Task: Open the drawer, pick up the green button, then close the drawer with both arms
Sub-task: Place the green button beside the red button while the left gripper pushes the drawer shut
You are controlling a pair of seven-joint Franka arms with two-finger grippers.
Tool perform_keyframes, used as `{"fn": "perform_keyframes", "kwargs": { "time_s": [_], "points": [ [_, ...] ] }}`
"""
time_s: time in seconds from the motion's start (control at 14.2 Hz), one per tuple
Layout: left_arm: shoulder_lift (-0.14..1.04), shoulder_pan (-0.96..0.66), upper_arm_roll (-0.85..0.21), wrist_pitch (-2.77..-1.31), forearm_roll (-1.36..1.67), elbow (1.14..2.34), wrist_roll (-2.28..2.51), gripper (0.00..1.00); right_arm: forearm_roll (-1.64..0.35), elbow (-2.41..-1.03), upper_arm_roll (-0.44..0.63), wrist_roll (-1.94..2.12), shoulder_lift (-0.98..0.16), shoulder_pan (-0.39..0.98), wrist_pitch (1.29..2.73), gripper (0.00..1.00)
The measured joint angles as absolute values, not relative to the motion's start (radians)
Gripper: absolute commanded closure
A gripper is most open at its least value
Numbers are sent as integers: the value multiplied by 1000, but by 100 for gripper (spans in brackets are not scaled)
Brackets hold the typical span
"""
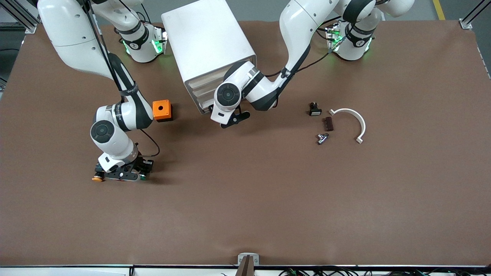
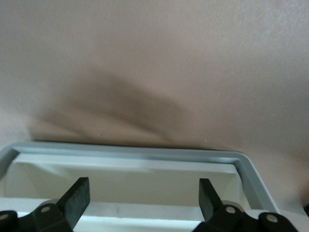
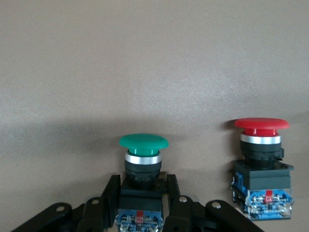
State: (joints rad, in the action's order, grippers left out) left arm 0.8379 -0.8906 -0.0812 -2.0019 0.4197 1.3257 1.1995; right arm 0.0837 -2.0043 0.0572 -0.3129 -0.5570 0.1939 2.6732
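The green-capped button is clamped by its black-and-blue body between the fingers of my right gripper, which is shut on it. That gripper is low over the table toward the right arm's end, where the button's green cap just shows. My left gripper is at the front of the white cabinet. Its fingers are spread wide and open over the grey-white rim of the drawer, and nothing is between them. The left arm's wrist hides most of the drawer in the front view.
A red-capped button lies beside the green one, and a yellow-capped one lies by the right gripper. An orange box stands near the cabinet. Toward the left arm's end lie a small black switch, a brown block, a metal fitting and a white curved bracket.
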Motion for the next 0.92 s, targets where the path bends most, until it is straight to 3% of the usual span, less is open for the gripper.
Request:
{"fn": "perform_keyframes", "kwargs": {
  "time_s": [0.35,0.42,0.49,0.56,0.92],
  "points": [
    [840,-889,-81,-2002,503,1338,1205,1,84,-2004,57,-310,-557,194,2673,96],
    [840,-889,-81,-2002,504,1338,1205,1,84,-2005,57,-310,-557,194,2673,76],
    [840,-889,-81,-2002,504,1338,1205,1,84,-2005,57,-310,-557,194,2673,42],
    [840,-889,-81,-2002,505,1338,1205,1,84,-2005,57,-306,-557,194,2673,1],
    [840,-878,-76,-2003,505,1335,1205,1,84,-2011,52,-298,-557,194,2672,0]
  ]
}}
